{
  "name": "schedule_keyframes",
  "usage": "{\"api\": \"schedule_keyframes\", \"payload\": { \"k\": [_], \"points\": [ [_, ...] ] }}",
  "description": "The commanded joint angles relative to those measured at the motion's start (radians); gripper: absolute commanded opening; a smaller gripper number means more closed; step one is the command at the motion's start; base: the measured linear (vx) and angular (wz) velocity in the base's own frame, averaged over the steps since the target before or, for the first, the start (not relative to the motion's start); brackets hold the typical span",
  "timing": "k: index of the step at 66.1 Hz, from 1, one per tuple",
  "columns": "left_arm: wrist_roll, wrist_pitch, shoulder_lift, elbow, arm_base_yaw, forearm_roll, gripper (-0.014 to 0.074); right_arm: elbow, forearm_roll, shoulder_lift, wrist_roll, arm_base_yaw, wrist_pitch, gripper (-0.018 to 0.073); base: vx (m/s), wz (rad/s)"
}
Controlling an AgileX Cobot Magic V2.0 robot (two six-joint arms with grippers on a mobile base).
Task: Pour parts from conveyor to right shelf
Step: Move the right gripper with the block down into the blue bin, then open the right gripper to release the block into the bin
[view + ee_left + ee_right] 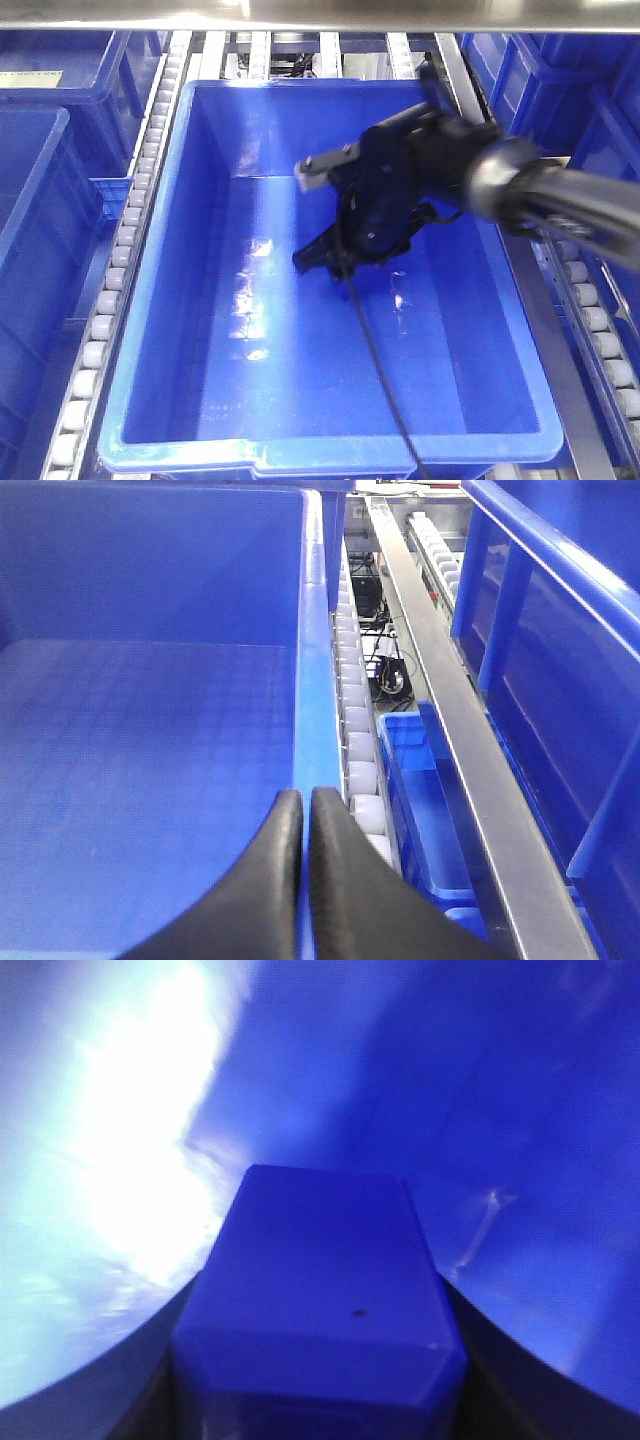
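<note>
A bright blue part (320, 1260) fills the middle of the right wrist view, and my right gripper (322, 1360) is shut on it, with a dark finger on each side. In the front view the right gripper (322, 256) reaches down inside a large blue bin (190, 445) on the right shelf (118, 262), low over the bin's floor; the part is hard to make out there. My left gripper (305, 800) is shut, its tips over the rim of a blue bin (312, 660). I cannot tell whether they touch the rim. The conveyor is out of view.
Rows of white rollers (352, 695) and a steel rail (440, 710) run beside the bin. More blue bins stand at the left (40, 150) and right (560, 90). A black cable (375, 360) trails from the right arm across the bin.
</note>
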Motion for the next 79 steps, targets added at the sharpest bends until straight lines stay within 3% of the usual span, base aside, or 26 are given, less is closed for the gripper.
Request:
{"api": "schedule_keyframes", "payload": {
  "k": [1, 15, 32, 40, 54, 61, 67, 79],
  "points": [
    [-0.008, -0.071, 0.013, -0.019, -0.005, -0.008, -0.0006, -0.066, 0.005, -0.009, -0.03, -0.002, 0.027, -0.0005, 0.0, 0.0],
    [-0.008, -0.071, 0.013, -0.019, -0.005, -0.008, -0.0006, -0.101, 0.064, 0.071, -0.054, -0.002, 0.094, -0.0005, 0.0, 0.0],
    [-0.008, -0.071, 0.013, -0.019, -0.005, -0.008, -0.0006, -0.101, 0.064, 0.088, -0.053, -0.003, 0.111, 0.0033, 0.0, 0.0],
    [-0.008, -0.071, 0.013, -0.019, -0.005, -0.008, -0.0006, -0.101, 0.064, 0.088, -0.052, -0.003, 0.111, 0.014, 0.0, 0.0],
    [-0.008, -0.071, 0.013, -0.019, -0.005, -0.008, -0.0006, -0.101, 0.064, 0.088, -0.045, -0.003, 0.106, 0.0501, 0.0, 0.0],
    [-0.008, -0.071, 0.013, -0.019, -0.005, -0.008, -0.0006, -0.101, 0.064, 0.079, -0.045, -0.002, 0.089, 0.0639, 0.0, 0.0],
    [-0.008, -0.071, 0.013, -0.019, -0.005, -0.008, -0.0006, -0.101, 0.064, 0.062, -0.041, -0.002, 0.064, 0.0678, 0.0, 0.0],
    [-0.008, -0.071, 0.013, -0.019, -0.005, -0.008, -0.0006, -0.099, 0.044, 0.016, -0.022, 0.001, 0.002, 0.0637, 0.0, 0.0]
  ]
}}
